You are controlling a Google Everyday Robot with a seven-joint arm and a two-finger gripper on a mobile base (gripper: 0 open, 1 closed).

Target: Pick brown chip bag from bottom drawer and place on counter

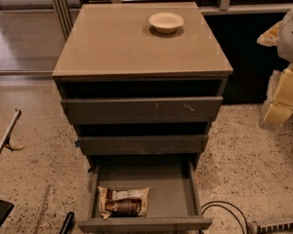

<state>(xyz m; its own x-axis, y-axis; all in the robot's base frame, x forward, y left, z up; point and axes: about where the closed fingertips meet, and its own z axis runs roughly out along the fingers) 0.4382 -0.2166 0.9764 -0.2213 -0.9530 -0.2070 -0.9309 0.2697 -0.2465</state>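
Observation:
The brown chip bag (123,202) lies flat in the front left part of the open bottom drawer (180,189), which is pulled out towards me. The counter (117,43) is the glossy beige top of the grey cabinet. My gripper (279,104), with cream-yellow parts, hangs at the right edge of the view. It is beside the cabinet higher than the counter top, well away from the bag, and holds nothing that I can see.
A white bowl (166,22) stands at the back right of the counter. The two upper drawers (141,110) are slightly out. A black cable (224,209) lies on the speckled floor at lower right. A metal bar (7,130) leans at left.

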